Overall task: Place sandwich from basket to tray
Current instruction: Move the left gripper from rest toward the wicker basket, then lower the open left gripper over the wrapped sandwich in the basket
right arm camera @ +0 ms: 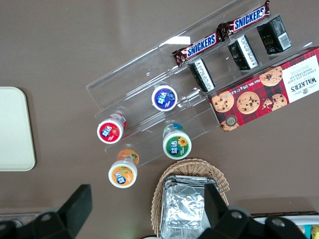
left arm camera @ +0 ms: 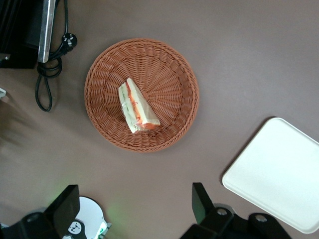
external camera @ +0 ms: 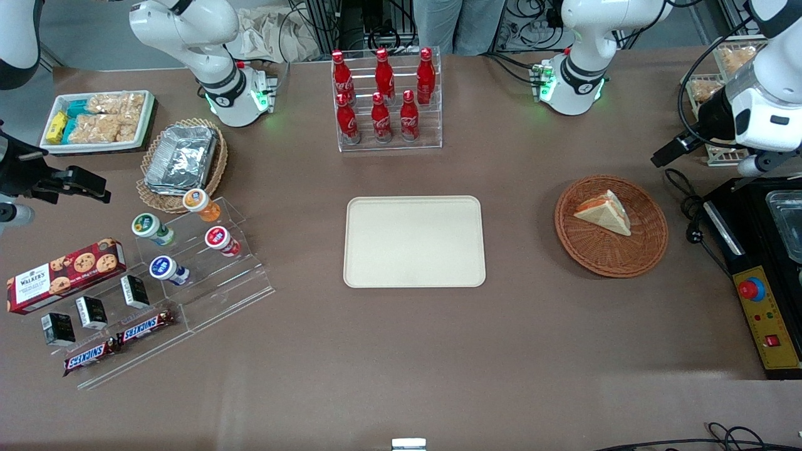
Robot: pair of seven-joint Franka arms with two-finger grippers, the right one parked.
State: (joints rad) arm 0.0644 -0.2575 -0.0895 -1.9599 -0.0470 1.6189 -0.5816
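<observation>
The round reddish-brown woven wicker basket (left arm camera: pixel 142 94) looks rough and ribbed; the triangular pale-bread sandwich (left arm camera: pixel 136 106) in it looks soft and matt. The flat cream rectangular tray (external camera: pixel 414 241) is smooth, matt plastic. The brown desk (external camera: pixel 401 351) is dull. The black pincer (left arm camera: pixel 134 209), fingers spread above the desk, looks like matt plastic

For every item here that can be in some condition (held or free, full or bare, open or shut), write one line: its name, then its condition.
sandwich: lying in the basket, not held
basket: holds only the sandwich
tray: bare, nothing on it
gripper: open, above the table beside the basket, holding nothing
bottle rack: six red bottles standing upright in it
</observation>
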